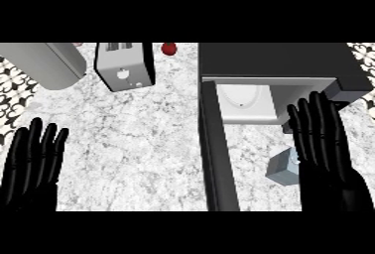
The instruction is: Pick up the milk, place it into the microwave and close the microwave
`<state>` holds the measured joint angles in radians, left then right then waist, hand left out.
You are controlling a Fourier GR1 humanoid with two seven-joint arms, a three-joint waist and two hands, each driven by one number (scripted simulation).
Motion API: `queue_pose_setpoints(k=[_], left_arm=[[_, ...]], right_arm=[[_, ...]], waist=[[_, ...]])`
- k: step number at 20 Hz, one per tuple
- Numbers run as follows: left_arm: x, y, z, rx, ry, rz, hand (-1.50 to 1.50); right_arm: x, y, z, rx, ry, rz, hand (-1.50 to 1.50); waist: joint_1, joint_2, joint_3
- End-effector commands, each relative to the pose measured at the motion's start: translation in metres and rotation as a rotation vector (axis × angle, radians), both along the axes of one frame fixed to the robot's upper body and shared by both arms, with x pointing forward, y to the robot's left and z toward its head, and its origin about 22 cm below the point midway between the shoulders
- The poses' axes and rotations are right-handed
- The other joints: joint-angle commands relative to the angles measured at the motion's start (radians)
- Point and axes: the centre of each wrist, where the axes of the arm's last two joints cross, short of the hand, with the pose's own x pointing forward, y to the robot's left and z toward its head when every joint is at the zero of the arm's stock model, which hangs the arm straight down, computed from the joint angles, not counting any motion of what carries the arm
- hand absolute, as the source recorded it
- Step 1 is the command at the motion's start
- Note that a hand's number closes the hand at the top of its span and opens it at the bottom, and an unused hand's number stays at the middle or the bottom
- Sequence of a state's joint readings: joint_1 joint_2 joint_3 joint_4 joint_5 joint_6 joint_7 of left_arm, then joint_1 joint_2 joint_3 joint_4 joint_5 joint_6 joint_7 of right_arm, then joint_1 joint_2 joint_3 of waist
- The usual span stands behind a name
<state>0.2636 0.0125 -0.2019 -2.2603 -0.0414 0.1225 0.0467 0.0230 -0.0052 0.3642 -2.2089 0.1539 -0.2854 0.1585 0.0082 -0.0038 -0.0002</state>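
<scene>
Now your right hand [322, 136], black with its fingers straight and held side by side, gripping nothing, hovers in front of the dark boxy microwave [282, 62], whose cavity stands open with a white plate [245, 96] on its floor. The small pale blue-grey milk carton [282, 168] sits on the speckled grey stone counter [139, 144], in front of the microwave's opening and just beside your right hand on its inner side; the hand partly covers it, so you cannot tell whether they touch. The microwave's dark door [218, 149] swings out toward you, left of the carton.

Judging from this, the pick is not yet made. Bring the right hand down beside the carton, spread thumb from fingers, and close round its sides squarely before you lift. Keep clear of the open door's edge as you carry it forward, and set it well inside on the plate so the door can shut freely.

Your left hand [33, 158] rests open, far left of the microwave. A silver toaster [124, 65] stands left of the microwave too.
</scene>
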Motion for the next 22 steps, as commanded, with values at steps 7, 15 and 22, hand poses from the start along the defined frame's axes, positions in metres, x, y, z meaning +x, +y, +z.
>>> queue_pose_setpoints(k=[7, 15, 22], left_arm=[[-0.05, 0.004, 0.015, -0.014, -0.011, 0.014, -1.5], [-0.064, 0.012, -0.009, -0.034, 0.004, -0.008, -1.5], [-0.077, 0.028, -0.016, -0.013, 0.006, -0.005, -1.5]], right_arm=[[0.001, 0.018, -0.01, -0.009, 0.011, -0.144, -1.5], [-0.015, -0.009, -0.038, -0.035, 0.086, -0.269, -1.5], [-0.008, -0.02, -0.057, -0.005, 0.122, -0.294, -1.5]], waist=[[0.003, 0.001, 0.0], [-0.001, 0.001, 0.001], [0.0, 0.001, 0.0]])
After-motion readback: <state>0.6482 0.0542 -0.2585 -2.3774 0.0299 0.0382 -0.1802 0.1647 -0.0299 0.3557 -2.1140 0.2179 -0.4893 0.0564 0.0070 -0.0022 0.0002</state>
